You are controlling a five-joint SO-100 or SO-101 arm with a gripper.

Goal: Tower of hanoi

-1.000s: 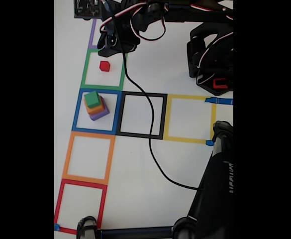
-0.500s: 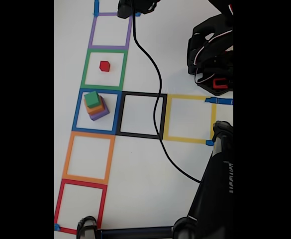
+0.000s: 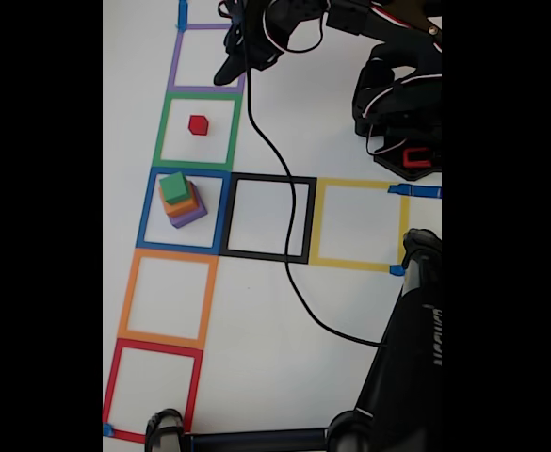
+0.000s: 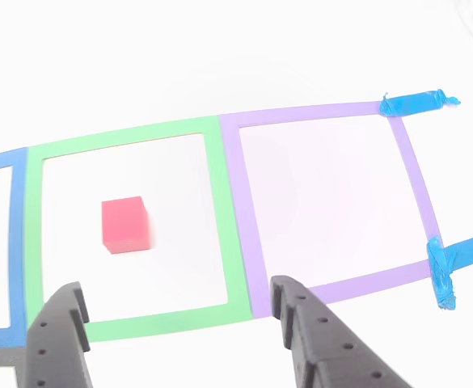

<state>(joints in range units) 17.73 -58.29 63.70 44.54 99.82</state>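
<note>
Hovering above the green square's edge, your claw is spread wide and empty. The red cube is sitting alone inside that square, apart from the stack in the blue one, probably waiting to top it.

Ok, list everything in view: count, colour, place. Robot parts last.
Red cube: one, red, inside the green square.
Stacked cubes: three, green on orange on purple, inside the blue square.
Taped squares: seven; purple, green, blue, orange, red in a column, black and yellow beside the blue one.
Blue tape tabs: several, blue, at outer corners.
Cable: one, black, crossing the black square.
Gripper: one, black, open, over the green square's edge.
</note>
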